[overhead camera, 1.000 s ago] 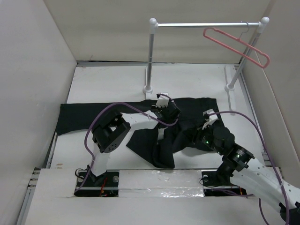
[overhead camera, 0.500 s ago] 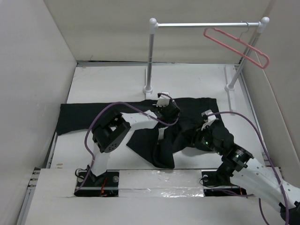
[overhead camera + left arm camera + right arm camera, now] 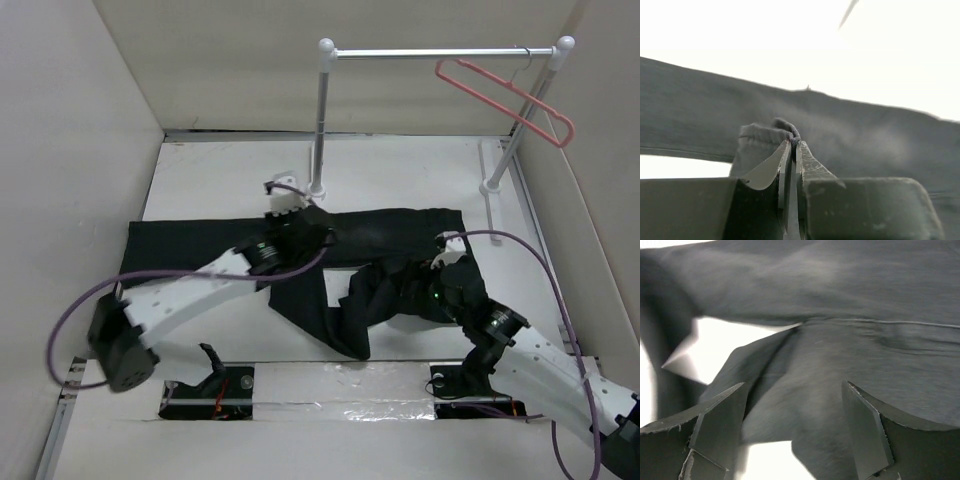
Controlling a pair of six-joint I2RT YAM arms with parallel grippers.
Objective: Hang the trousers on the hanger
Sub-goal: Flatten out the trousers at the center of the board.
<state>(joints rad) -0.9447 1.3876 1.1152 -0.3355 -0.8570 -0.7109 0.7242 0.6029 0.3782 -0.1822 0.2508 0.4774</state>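
The white left arm [image 3: 180, 295] is being stretched forward, its dark two-finger end effector [image 3: 794, 146] clamped tight; the right arm [image 3: 540, 360] end effector [image 3: 794, 385] is being held spread wide.

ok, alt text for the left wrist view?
Left fingers pinched shut on a bunched fold of the black trousers, which stretch across the whole frame. Behind them the background is washed-out white.

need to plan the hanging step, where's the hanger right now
In the top view the hanger hangs by its hook from the right end of the rail at the back right, beside the right post, clear of the trousers.
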